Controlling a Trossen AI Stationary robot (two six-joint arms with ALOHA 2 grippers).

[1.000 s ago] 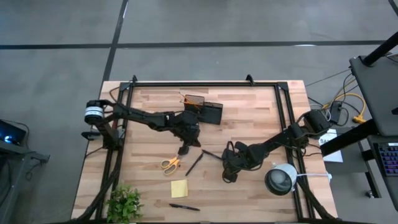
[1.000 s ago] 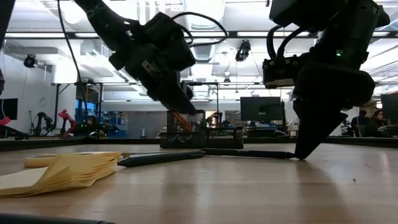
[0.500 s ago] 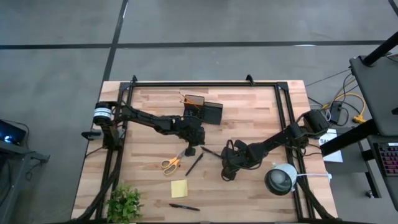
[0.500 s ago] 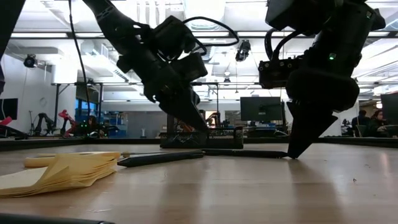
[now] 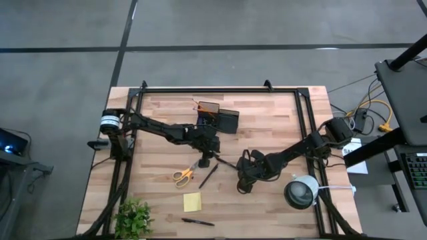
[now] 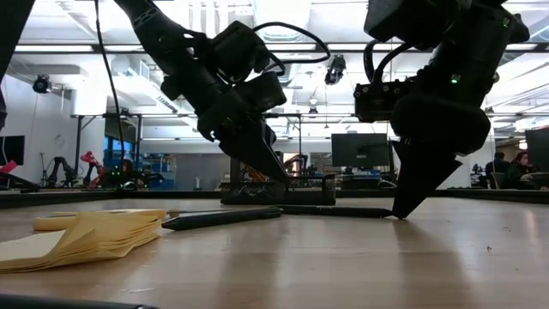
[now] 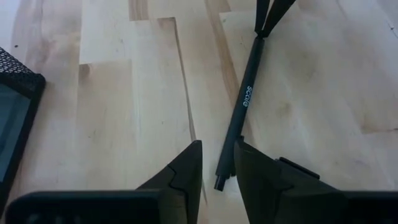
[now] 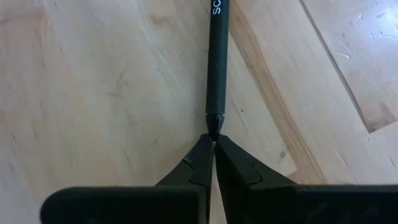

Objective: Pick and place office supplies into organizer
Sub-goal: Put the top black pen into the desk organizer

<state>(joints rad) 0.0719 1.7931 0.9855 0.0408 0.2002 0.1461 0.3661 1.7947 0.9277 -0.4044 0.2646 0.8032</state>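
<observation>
Both arms meet over one thin black pen (image 7: pixel 241 109) lying flat on the table (image 5: pixel 280 127). The left tool (image 7: pixel 217 167) hangs just above the pen's blunt end, its fingers slightly parted and astride that end, gripping nothing. The right tool (image 8: pixel 213 154) is clenched, its tips pinched on the pen's pointed tip at the far end. The organizer (image 5: pixel 217 117) stands just beyond the left tool.

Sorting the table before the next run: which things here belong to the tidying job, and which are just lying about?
Job: organizer, scissors, sticky notes, pen between both grippers, second pen, third pen.
Lying about: plant, lamp.
</observation>
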